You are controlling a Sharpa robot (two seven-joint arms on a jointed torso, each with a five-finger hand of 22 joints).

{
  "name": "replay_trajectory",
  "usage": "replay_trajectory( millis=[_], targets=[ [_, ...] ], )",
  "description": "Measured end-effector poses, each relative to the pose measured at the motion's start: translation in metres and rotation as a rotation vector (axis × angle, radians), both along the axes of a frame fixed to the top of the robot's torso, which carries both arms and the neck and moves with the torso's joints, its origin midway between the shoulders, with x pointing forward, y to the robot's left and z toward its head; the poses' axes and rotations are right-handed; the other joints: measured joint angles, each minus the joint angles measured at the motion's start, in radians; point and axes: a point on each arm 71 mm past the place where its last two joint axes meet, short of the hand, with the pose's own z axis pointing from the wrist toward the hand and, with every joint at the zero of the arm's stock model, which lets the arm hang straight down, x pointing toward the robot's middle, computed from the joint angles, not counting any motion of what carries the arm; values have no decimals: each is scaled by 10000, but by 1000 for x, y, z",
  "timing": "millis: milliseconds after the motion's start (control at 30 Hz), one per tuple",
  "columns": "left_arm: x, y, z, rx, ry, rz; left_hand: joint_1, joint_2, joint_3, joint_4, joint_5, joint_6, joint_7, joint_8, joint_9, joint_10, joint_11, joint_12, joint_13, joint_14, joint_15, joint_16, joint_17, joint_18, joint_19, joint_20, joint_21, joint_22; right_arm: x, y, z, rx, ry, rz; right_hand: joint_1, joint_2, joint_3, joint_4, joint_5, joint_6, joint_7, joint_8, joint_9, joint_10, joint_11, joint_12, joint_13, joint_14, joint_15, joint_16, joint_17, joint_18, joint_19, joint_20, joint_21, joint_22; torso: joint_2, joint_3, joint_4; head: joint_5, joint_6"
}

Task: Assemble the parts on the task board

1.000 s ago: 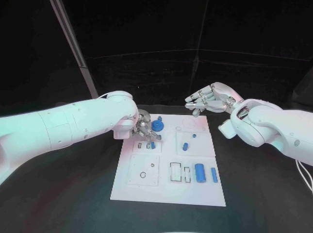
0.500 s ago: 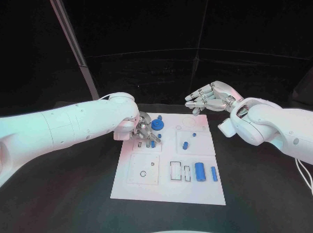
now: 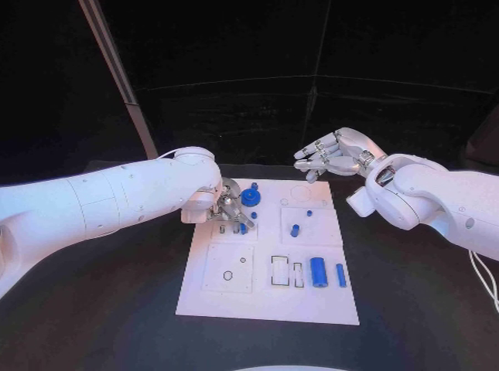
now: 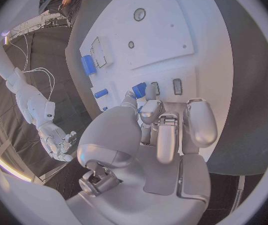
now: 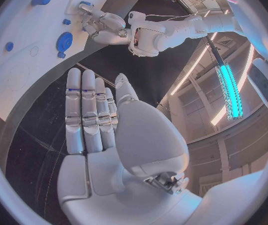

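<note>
Left hand (image 3: 225, 207) is working low over the task board (image 3: 271, 297), near the board's far left corner. Its fingertips (image 4: 147, 106) are coming down on a small blue part (image 4: 138, 90) beside two little rectangular slots. Judgement: it is seating or aligning that part in a socket, which would explain the fingers bunching close to the surface. Whether the part is actually pinched or only touched, I cannot tell; the fingers are covering the contact.

Right hand (image 3: 333, 161) is hovering above the board's far right corner, holding nothing, fingers straight and side by side in the right wrist view (image 5: 87, 112). Probably it is waiting clear so as not to crowd the left.

A round blue part (image 3: 251, 198) is standing on the board just beside the left hand. A small blue peg (image 3: 295, 229) is standing upright mid-board. Two longer blue pieces (image 3: 317, 271) are resting toward the near right corner, next to empty outlined recesses (image 3: 279, 271), so they are likely still awaiting placement.

The left forearm is hiding the board's far left edge in the head view. The shape of the small slots is rectangular.
</note>
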Motion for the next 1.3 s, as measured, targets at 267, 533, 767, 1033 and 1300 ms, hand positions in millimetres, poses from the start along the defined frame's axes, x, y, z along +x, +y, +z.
replay_trajectory(
  millis=[267,533,767,1033,1300],
  targets=[
    [-1,-1,0,-34,-23,-11,299,-23,309,-365,0,-128,-14,69,119,0,0,0,-1,0,0,0,0,0,0,0,40,21,1,1,-1,-11,16,-6,0,0,0,0,59,0,0,0,0,-36,36,0,0,-38,38,0,8,-1,0,0,3,1,0,-2,0,-7,-35],
    [-2,-2,-1,-103,-44,10,998,-19,896,-1035,-1,-231,-85,107,182,-81,-80,-1,-13,-10,-63,0,0,-1,-39,-38,40,38,2,2,-1,-26,42,-6,0,0,0,0,59,0,0,0,0,-36,36,0,0,-38,37,0,7,0,0,0,-33,1,0,-3,6,-14,-60],
    [-3,0,0,-332,-55,191,1744,104,1618,-1355,-39,-447,-52,-30,126,-161,-124,-264,-183,-34,-109,0,0,-1,-76,-75,39,53,3,3,-2,-48,74,7,0,0,0,0,107,-33,-34,0,0,-36,36,-39,0,-37,37,0,15,-1,0,0,-33,-9,0,-5,13,-24,-87],
    [-7,5,0,-669,-185,510,526,-787,4548,-1302,87,-555,53,82,397,-104,-70,-396,-286,4,-70,0,-1,-1,-76,-75,89,204,4,3,-2,-77,117,20,0,0,-26,26,108,-69,3,0,-8,-70,70,-39,0,-74,73,-39,14,-1,0,0,-33,-17,-1,-3,14,-17,-106],
    [-12,12,3,-1112,-614,947,-227,-1323,6039,-1542,86,-554,53,333,646,-11,-22,-285,-144,4,-70,0,-1,0,-38,-36,156,347,5,2,-3,-105,138,-3,0,0,-26,26,108,-69,2,0,-8,-70,70,-39,0,-74,73,-39,22,0,0,0,-71,-16,-5,3,19,-5,-127]
  ],
)
